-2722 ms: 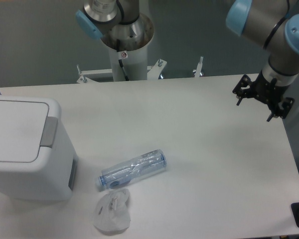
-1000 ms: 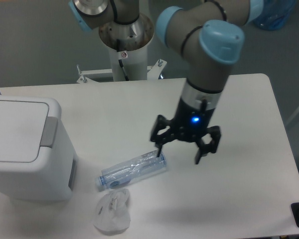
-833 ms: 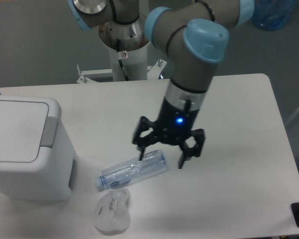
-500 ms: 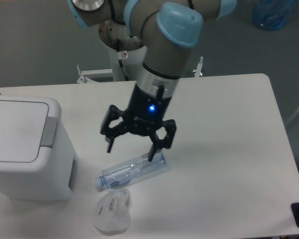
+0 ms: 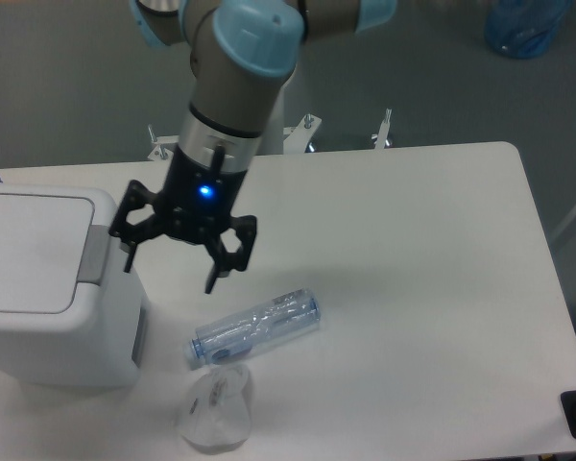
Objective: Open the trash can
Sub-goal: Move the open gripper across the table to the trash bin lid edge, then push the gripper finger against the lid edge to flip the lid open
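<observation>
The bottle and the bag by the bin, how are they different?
The bottle is clear with a bluish tint, so you can see through it; the bag is white and cloudy. The bottle is long, smooth and lies on its side; the bag is a crumpled little lump. The bottle lies farther back; the bag is nearer the table's front edge. Both lie on the table, untouched.

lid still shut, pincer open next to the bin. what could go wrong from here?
1. The pincer hangs open beside the trash can, its left finger near the grey tab; wide-spread fingers could catch the lid edge rather than press the tab squarely.
2. A sideways shove may slide the bin instead of opening it.
3. The bottle and bag lie just below; dropping low could knock them.
</observation>
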{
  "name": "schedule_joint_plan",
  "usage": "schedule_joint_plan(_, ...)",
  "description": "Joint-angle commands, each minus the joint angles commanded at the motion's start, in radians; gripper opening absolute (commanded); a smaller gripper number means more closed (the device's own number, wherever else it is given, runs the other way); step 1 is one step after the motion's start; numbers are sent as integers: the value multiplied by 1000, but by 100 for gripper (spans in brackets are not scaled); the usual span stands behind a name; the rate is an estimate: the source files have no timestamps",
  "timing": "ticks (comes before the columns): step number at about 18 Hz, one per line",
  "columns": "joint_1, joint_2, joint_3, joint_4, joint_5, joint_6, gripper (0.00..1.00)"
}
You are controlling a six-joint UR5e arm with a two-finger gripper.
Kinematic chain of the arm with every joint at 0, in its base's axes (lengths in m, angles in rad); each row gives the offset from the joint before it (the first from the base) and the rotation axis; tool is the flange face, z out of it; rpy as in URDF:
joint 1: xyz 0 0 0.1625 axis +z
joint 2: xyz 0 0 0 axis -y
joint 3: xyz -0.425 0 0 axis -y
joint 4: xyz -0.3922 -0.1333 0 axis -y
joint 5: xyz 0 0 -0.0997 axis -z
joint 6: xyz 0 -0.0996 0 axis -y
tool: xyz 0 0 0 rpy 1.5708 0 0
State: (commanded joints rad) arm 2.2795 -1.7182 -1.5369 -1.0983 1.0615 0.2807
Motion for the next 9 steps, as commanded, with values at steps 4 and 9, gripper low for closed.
schedule_joint_plan(4, -3, 8, -32, 40, 0, 2, 100)
schedule_joint_plan(9, -8, 0, -49, 72, 0, 0, 100)
